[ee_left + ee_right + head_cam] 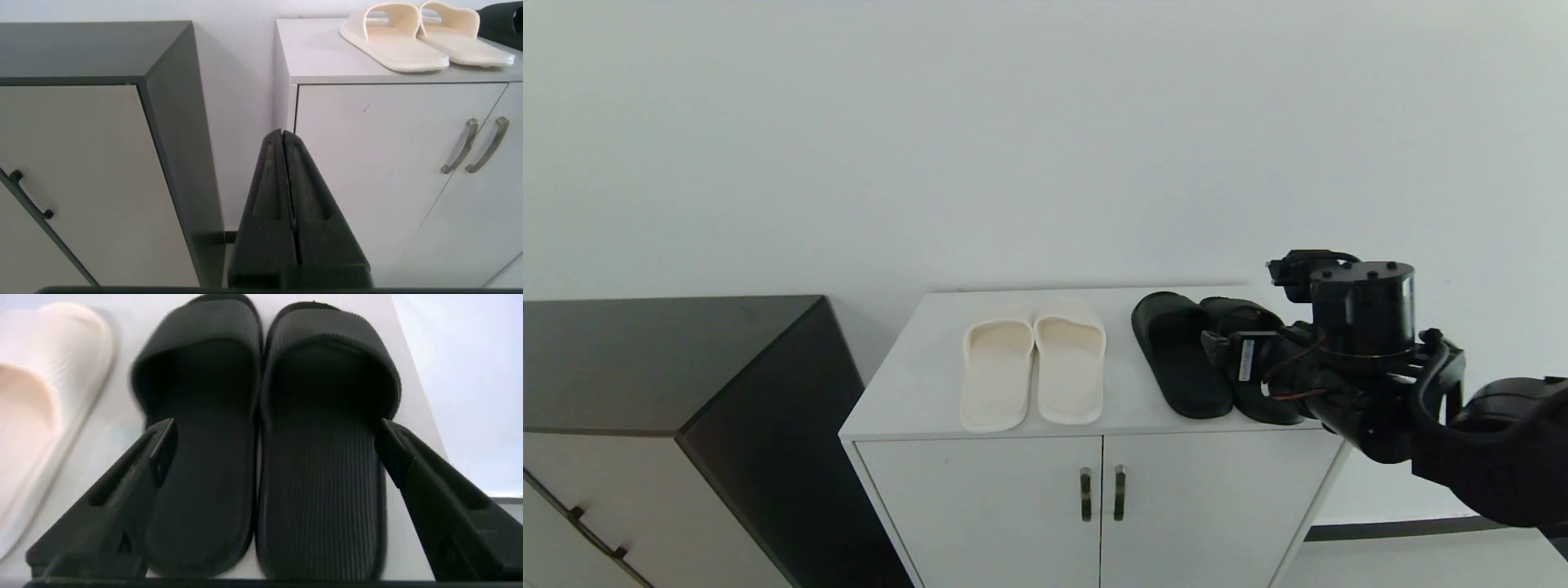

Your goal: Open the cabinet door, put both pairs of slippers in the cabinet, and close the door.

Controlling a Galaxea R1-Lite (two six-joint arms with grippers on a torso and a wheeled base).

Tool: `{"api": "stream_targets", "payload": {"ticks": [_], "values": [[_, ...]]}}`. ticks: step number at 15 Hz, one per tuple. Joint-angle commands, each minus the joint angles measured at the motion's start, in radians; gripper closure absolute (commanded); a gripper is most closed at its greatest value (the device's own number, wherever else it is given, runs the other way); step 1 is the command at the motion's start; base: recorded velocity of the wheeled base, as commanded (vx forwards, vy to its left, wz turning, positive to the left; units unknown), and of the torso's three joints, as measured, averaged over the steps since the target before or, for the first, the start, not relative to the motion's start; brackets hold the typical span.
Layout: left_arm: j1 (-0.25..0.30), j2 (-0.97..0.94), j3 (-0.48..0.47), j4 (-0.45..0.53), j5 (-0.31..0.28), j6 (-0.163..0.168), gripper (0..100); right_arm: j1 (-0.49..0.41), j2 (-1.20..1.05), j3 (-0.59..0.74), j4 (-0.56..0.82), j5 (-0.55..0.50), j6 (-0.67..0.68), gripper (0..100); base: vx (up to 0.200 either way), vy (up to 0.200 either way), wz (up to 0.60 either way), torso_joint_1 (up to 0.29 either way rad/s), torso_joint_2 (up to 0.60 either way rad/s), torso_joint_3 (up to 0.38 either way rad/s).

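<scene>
A white cabinet point(980, 506) stands with both doors closed and its two handles point(1102, 493) side by side at the middle. On its top lie a cream pair of slippers point(1033, 371) and, to their right, a black pair point(1196, 355). My right gripper point(1241, 367) hovers at the heel end of the black slippers point(270, 416); it is open, one finger point(122, 514) on each outer side of the pair. My left gripper point(283, 139) is shut and empty, held low before the white cabinet's left door point(384, 163), with the cream slippers point(425, 33) above.
A cabinet with a dark top point(662, 359) and pale door fronts stands just left of the white one, a narrow gap point(237, 147) between them. A plain white wall runs behind. Open floor shows to the right of the white cabinet.
</scene>
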Motion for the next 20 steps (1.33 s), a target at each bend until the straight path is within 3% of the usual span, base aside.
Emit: {"api": "stream_targets", "payload": {"ticks": [1, 15, 16, 20], "values": [[0.000, 0.001, 0.000, -0.001, 0.001, -0.001, 100, -0.022, 0.108, -0.064, -0.003, -0.007, 0.000, 0, 0.000, 0.000, 0.00, 0.000, 0.00, 0.000], [0.000, 0.001, 0.000, -0.001, 0.001, -0.001, 100, -0.100, 0.363, -0.336, -0.044, 0.055, -0.046, 0, 0.000, 0.000, 0.00, 0.000, 0.00, 0.000], [0.000, 0.001, 0.000, 0.001, 0.001, -0.001, 100, -0.102, 0.381, -0.357, -0.044, 0.053, -0.046, 100, 0.000, 0.000, 0.00, 0.000, 0.00, 0.000], [0.000, 0.001, 0.000, -0.001, 0.001, -0.001, 100, -0.102, 0.396, -0.399, -0.043, 0.052, -0.053, 100, 0.000, 0.000, 0.00, 0.000, 0.00, 0.000]]}}
